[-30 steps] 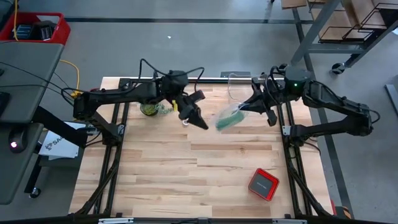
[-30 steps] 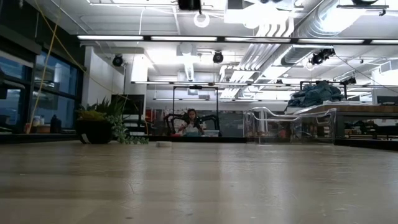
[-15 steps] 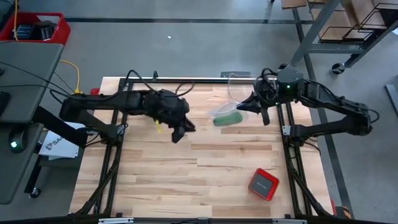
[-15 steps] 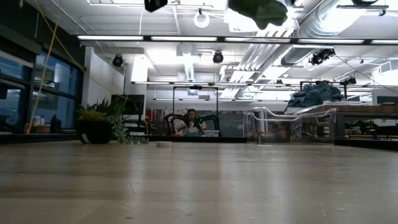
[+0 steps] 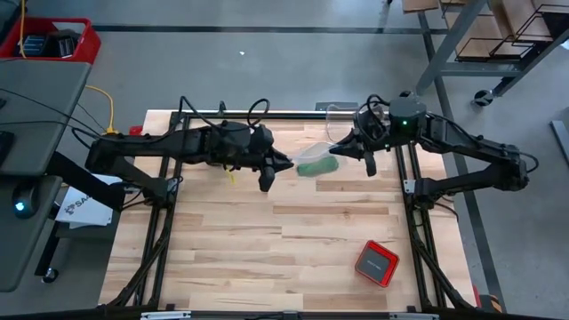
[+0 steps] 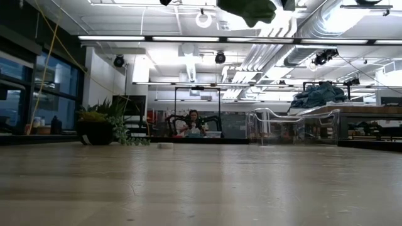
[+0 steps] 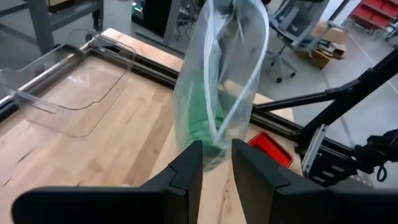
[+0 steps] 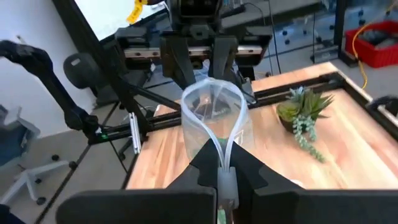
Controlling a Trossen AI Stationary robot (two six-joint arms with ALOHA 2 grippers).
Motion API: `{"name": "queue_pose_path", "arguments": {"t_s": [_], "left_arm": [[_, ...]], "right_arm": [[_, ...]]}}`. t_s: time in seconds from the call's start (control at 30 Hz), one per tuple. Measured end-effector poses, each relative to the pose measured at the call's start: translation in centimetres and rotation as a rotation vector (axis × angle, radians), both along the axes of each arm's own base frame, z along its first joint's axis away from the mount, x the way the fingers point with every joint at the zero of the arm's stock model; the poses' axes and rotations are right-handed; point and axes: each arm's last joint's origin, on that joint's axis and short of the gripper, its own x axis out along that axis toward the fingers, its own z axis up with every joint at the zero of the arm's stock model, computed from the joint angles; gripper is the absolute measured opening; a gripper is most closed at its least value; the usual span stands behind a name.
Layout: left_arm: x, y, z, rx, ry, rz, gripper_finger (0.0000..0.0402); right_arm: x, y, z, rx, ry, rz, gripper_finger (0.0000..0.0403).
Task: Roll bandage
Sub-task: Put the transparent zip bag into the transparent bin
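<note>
- Bright green soft fabric bandage [image 5: 316,168] inside a crinkly clear plastic bag [image 5: 313,157], held up off the light wooden slatted table [image 5: 293,240] between both arms, near the table's far edge.
- Small potted green plant [image 8: 301,112] standing at the far left of the table, seen in the right wrist view beside the left arm's base.
- Left gripper [image 5: 269,171] reaching in from the left, just left of the bag; dark fingers [image 7: 186,167] slightly parted, with the bag's lower end [image 7: 214,140] in the gap between them. Full clamping on the plastic: cannot tell.
- Bandage visible in the left wrist view as a green mass [image 7: 202,118] in the lower half of the hanging bag.
- Bag and green contents [image 6: 248,9] visible at the top edge of the low view, well clear of the tabletop.
- Right gripper [image 5: 351,149] reaching in from the right at the bag's right end; fingers [image 8: 208,167] closed on the bag's clear plastic [image 8: 214,121], pinching it near the top.
- Clear plastic tray [image 5: 342,120] lying at the table's far edge, near the right gripper.
- Small red square box [image 5: 376,263] lying at the near right of the table, well apart from both grippers.
</note>
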Motion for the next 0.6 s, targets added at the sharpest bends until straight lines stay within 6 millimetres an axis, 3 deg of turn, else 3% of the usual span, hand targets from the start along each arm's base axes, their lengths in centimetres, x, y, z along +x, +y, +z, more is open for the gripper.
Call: {"name": "queue_pose_path", "arguments": {"t_s": [0.23,0.47,0.6], "left_arm": [[0.4,0.0,1.2,-0.014,-0.132,0.004,0.0082],[0.3,0.7,1.3,-0.015,-0.135,0.029,0.0077],[0.1,0.6,0.9,-0.015,-0.087,0.025,0.003]], "right_arm": [[0.0,0.0,0.1,0.034,-0.002,-0.005,0.0],[0.0,0.0,0.1,0.052,-0.008,-0.004,0.0],[0.0,0.0,0.1,0.05,-0.007,-0.003,0.0]]}}
